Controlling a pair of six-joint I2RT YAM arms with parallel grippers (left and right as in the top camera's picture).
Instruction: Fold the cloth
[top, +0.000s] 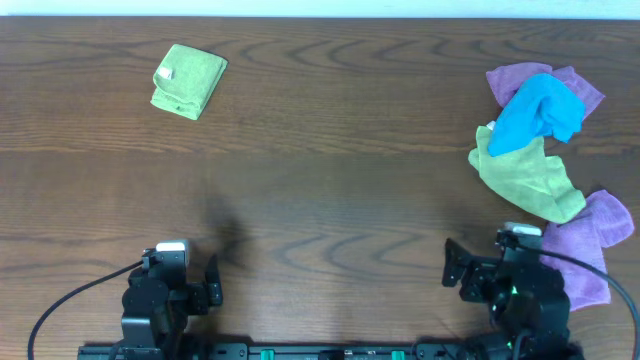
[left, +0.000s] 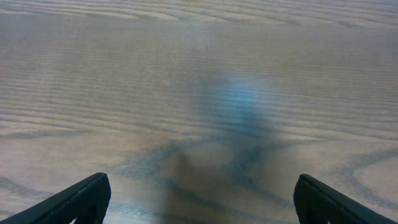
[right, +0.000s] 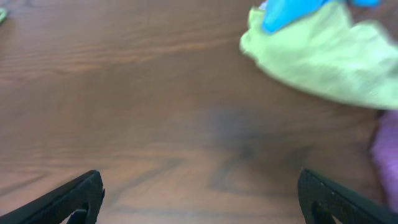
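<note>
A folded green cloth (top: 188, 80) lies at the far left of the table. A heap of unfolded cloths lies at the right: a blue cloth (top: 540, 112) on top, a purple cloth (top: 575, 85) behind it, a green cloth (top: 530, 172) in front, and another purple cloth (top: 590, 240) nearest me. The green cloth (right: 329, 56) and blue cloth (right: 289, 12) also show in the right wrist view. My left gripper (left: 199, 202) is open and empty over bare wood near the front left. My right gripper (right: 199, 199) is open and empty, a little short of the heap.
The dark wood table (top: 330, 180) stretches between the folded cloth and the heap. Both arm bases stand at the front edge, left (top: 160, 300) and right (top: 520, 290).
</note>
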